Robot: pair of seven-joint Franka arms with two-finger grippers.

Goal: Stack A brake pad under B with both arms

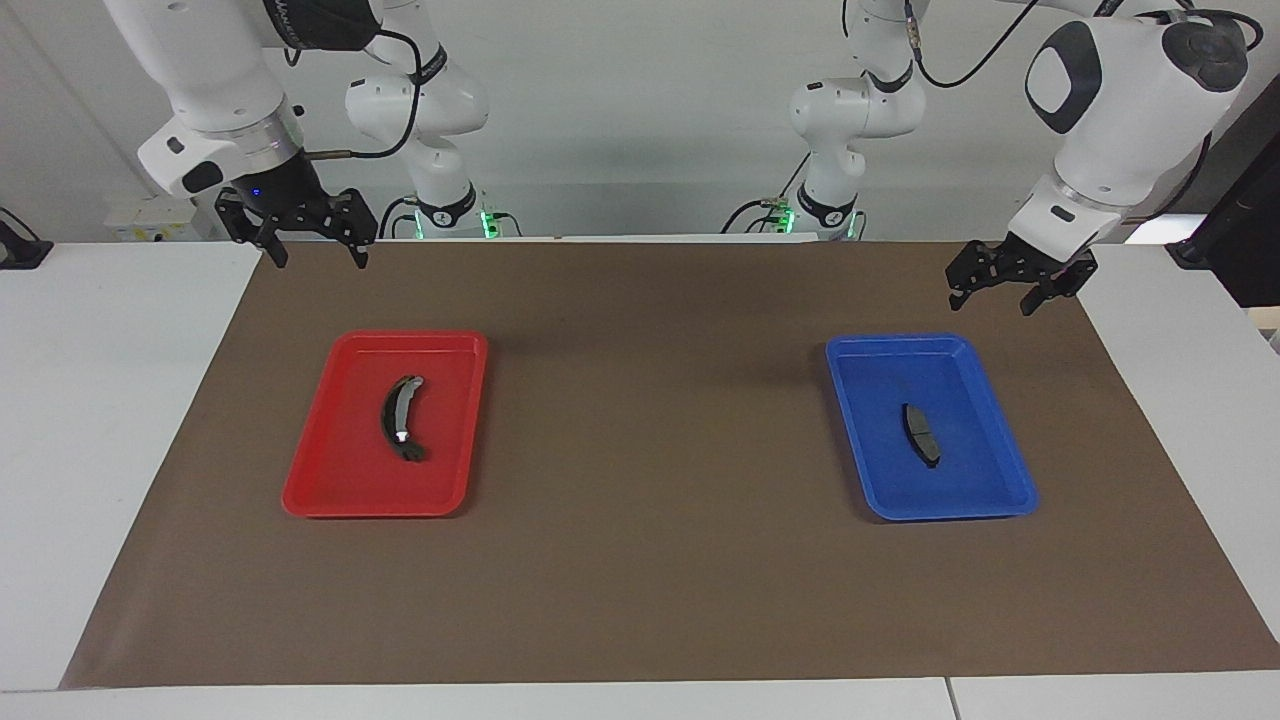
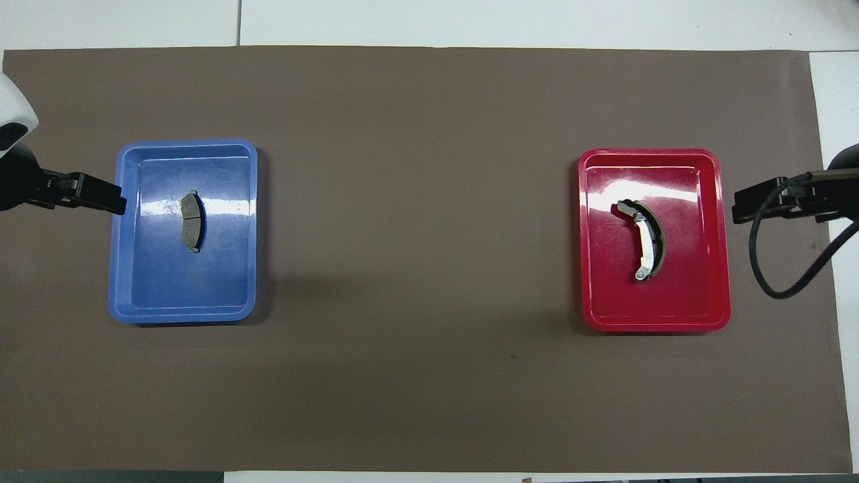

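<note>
2 pads, 2 trays, nothing stacked yet. A brake pad (image 1: 921, 434) lies in the blue tray (image 1: 985, 390) toward the left arm's end of the worktop (image 1: 640, 600); B (image 1: 401, 419) lies in the red tray (image 1: 330, 480). Left claw (image 1: 1000, 283) hangs released, empty, beside the blue tray. Right claw (image 1: 297, 232) likewise released, empty. Both pickups and the stacking remain.

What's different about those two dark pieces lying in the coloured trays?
The piece in the blue tray is a short, nearly flat brake pad, plain matte grey. The piece in the red tray is a longer curved pad, bent like a crescent, with a pale silvery face and a bright spot. The short one lies toward the left arm's end of the table, the curved one toward the right arm's. Both lie loose, untouched by either gripper.
</note>
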